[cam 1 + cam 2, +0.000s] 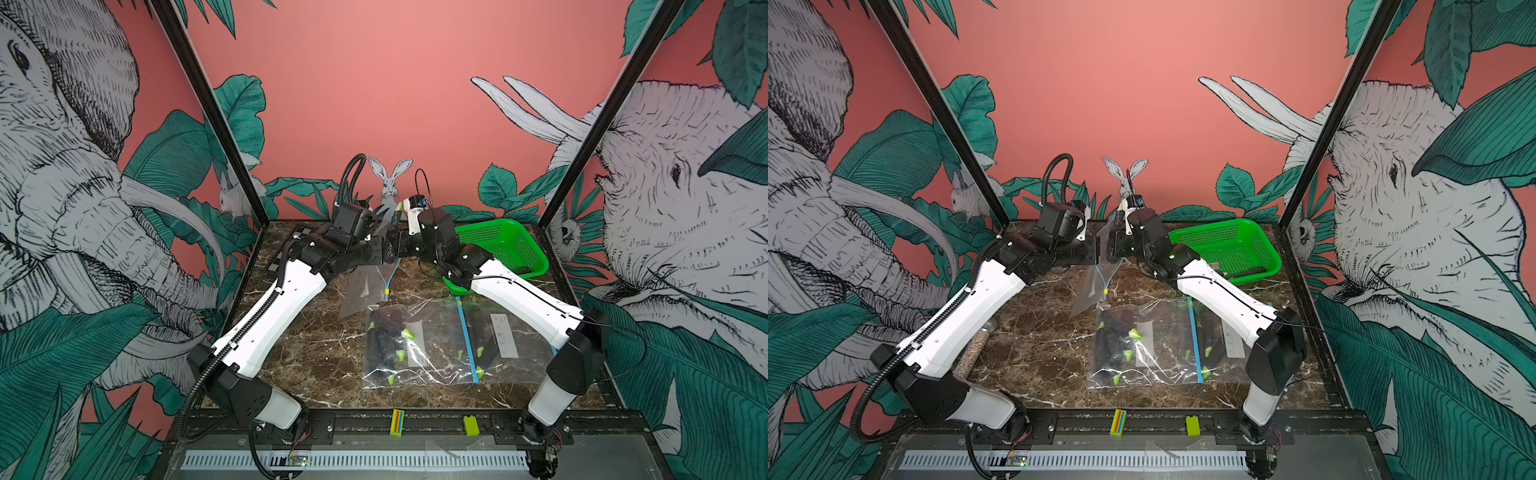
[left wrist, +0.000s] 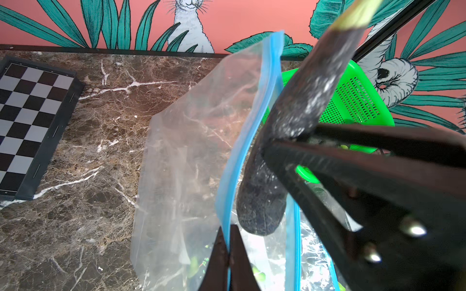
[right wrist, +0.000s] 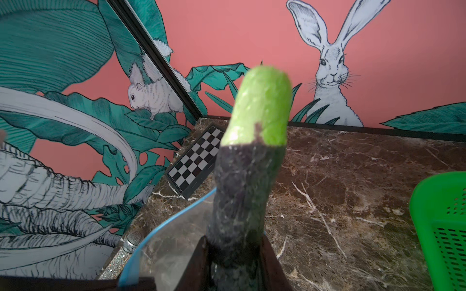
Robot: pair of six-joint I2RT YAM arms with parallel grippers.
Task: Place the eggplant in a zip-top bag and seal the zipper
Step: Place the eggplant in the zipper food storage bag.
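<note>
Above marble table (image 2: pixel 88 201): left jaws pinch clear bag (image 2: pixel 181 151) at blue rim (image 2: pixel 271 75); right jaws clamp glossy eggplant (image 3: pixel 239 196).

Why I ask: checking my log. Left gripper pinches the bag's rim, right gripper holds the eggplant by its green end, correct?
No: the right gripper holds the eggplant by its dark body, green end free; see right wrist view. The left gripper pinches the bag rim.

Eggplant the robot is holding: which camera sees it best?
The right wrist view: the eggplant fills the middle, green cap and dark body clear. The left wrist view shows it blurred, its cap cut off. In both top views the arms nearly hide it.
</note>
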